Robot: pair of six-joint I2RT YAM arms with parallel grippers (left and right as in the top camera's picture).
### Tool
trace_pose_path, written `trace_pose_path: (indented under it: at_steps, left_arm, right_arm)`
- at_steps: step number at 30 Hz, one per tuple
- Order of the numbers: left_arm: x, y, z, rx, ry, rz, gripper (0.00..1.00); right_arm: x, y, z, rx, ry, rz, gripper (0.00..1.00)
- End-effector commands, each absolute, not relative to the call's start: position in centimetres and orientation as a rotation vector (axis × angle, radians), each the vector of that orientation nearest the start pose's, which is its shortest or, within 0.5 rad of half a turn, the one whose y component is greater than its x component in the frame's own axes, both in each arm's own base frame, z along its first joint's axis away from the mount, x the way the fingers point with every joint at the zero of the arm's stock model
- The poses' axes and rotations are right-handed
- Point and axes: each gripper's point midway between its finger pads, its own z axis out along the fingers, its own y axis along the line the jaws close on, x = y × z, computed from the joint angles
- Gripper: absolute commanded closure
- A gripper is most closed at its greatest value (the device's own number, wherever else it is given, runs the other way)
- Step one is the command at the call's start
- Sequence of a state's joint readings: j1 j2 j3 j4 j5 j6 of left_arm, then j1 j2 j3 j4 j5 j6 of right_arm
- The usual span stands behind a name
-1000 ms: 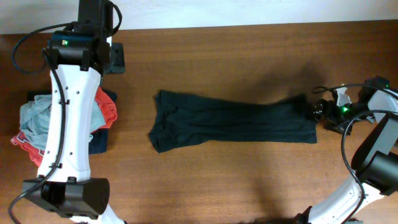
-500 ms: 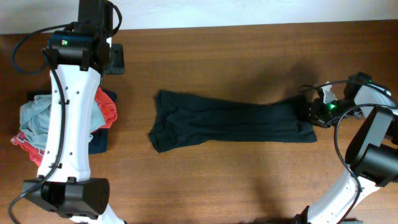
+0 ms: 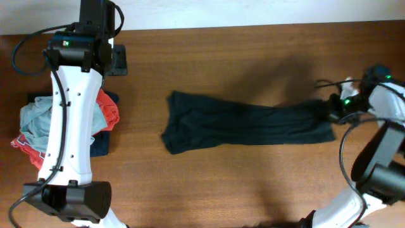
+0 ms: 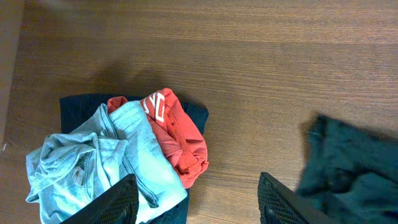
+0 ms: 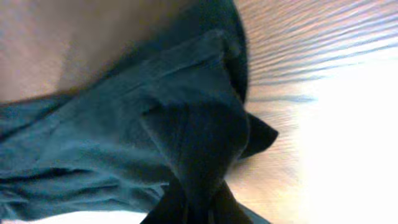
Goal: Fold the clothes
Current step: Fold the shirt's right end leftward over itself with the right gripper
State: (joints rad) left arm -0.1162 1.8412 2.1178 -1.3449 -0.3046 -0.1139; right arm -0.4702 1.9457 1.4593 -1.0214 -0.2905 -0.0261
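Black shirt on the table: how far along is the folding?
Done: maybe a lengthwise fold; the shirt lies as a long strip. In hand: the right jaws are shut on its right end. Still to do: crosswise folds, and the crumpled pile of other clothes.

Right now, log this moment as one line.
right hand: shut on black T-shirt end | left hand: open, empty | black T-shirt: stretched on table | clothes pile: beside left arm

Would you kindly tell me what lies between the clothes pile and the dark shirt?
Only bare table separates pile and shirt, seen in the overhead view.
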Motion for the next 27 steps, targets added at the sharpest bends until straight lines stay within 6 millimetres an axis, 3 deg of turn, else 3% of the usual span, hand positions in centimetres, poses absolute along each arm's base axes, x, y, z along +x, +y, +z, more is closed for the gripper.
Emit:
trace_pose_path:
  at_steps: [1,6,10,20,24,27]
  left_arm:
    - [42.7,0.6,28.5,-0.114,2.589,0.336,0.38]
    - [42.7,0.6,28.5,-0.115,2.588,0.336,0.38]
    - [42.8,0.6,28.6,-0.116,2.584,0.336,0.38]
    - [42.9,0.6,28.7,-0.113,2.576,0.335,0.33]
    - [42.9,0.6,28.7,-0.113,2.576,0.335,0.33]
    - [42.9,0.6,28.7,-0.099,2.580,0.339,0.32]
  right_arm:
    - [37.0,-14.9,12.0,0.654,2.795,0.192,0.96]
    - [37.8,-13.4,17.3,0.583,2.723,0.189,0.96]
    - [38.3,-8.3,19.1,0.425,2.746,0.260,0.96]
    - [38.8,8.3,17.4,0.053,2.870,0.370,0.96]
    - [38.7,13.8,15.7,-0.040,2.894,0.367,0.96]
    - [38.5,16.7,13.6,-0.097,2.925,0.347,0.96]
